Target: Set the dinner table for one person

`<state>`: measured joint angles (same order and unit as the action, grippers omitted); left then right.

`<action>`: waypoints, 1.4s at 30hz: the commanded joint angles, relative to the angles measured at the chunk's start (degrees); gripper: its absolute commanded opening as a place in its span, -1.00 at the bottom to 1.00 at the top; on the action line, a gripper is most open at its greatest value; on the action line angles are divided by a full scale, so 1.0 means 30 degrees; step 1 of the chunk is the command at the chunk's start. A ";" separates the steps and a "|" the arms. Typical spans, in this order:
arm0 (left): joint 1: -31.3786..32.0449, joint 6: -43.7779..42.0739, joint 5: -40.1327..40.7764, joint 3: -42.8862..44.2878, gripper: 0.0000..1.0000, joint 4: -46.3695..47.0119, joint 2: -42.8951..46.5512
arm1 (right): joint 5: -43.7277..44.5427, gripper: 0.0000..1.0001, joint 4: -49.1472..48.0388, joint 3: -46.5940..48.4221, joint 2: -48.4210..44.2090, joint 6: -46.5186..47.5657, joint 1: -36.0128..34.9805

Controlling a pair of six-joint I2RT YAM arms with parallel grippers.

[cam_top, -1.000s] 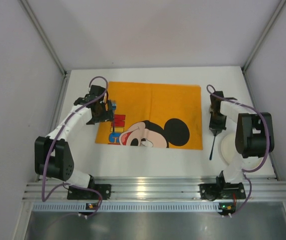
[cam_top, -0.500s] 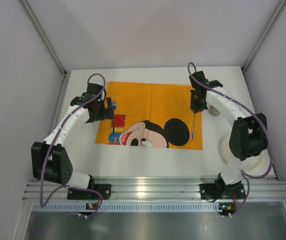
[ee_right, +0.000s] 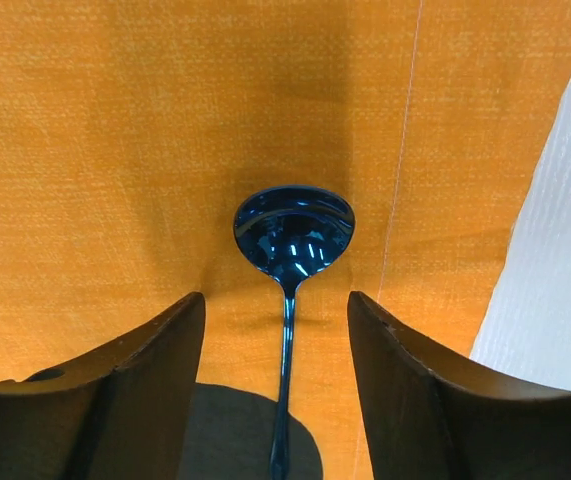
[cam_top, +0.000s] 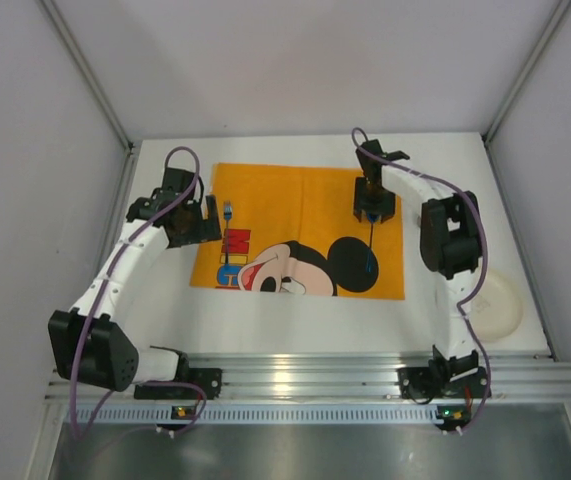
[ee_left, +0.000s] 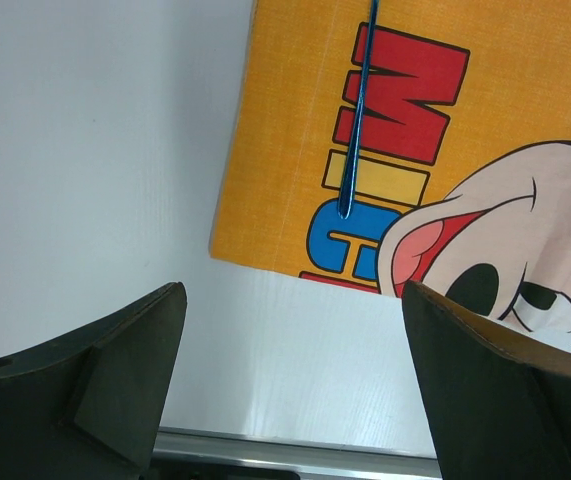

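**Item 1. Tabletop** (cam_top: 295, 322): large, plain white, smooth and rectangular. It forms the floor of the grey-walled enclosure and carries every item listed below. Bare white strips show on all four sides of the mat.

**Item 2. Left end effector** (cam_top: 197, 220): positioned over the bare tabletop, just beside the mat's left edge and toward its far corner. The jaws stand wide apart with nothing between them. In the left wrist view, only white surface and the mat's near left corner show in the gap.

**Item 3. Blue fork** (cam_top: 227, 212): slim, metallic blue. It lies flat along the mat's left margin, just right of the left end effector and apart from it. The tines point to the far edge. The handle runs across the printed red and yellow letters.

**Item 4. Mat** (cam_top: 305, 195): orange cloth, lying flat in the middle of the tabletop. A Mickey Mouse face with black ears is printed along its near edge.

**Item 5. Right end effector** (cam_top: 373, 210): positioned over the right part of the mat. The jaws are parted and clamped on nothing. In the right wrist view, the spoon's handle passes between the fingers (ee_right: 405, 380) with a gap on each side.

**Item 6. Blue spoon** (ee_right: 293, 232): metallic blue, lying flat on the mat. The bowl rests on plain orange cloth. The handle runs toward the near edge, over the black ear.

**Item 7. White plate** (cam_top: 500, 305): round, set on the tabletop by its near right corner. It is well apart from the mat and partly hidden behind the right arm.
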<state>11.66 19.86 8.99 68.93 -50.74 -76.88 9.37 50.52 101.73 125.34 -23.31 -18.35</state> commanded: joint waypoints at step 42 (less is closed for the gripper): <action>-0.0078 -0.0789 -0.0684 0.1633 0.88 0.0303 -0.2263 | -0.1687 -0.99 -0.2691 -0.4029 -0.2725 -0.0052 0.9105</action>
<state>11.66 18.02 6.70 71.26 -50.37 -83.20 4.05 43.70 89.43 118.26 -23.05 9.23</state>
